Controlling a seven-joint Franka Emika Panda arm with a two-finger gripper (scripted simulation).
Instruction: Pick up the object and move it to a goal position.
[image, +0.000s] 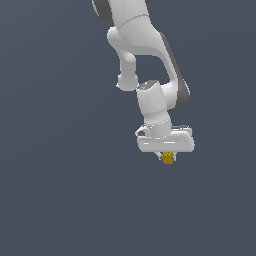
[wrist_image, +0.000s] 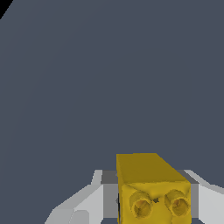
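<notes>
Yellow-gold object (image: 167, 159) sits pinched between the fingers of the claw (image: 167, 157), closed upon it.

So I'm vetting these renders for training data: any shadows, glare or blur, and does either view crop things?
Exterior view: flat even lighting, no cast shadow or glare, edges slightly soft; the yellow block under the gripper is tiny. Wrist view: the block looms large, lower edge cropped, a finger visible on each side of it, a black wedge in one corner.
</notes>
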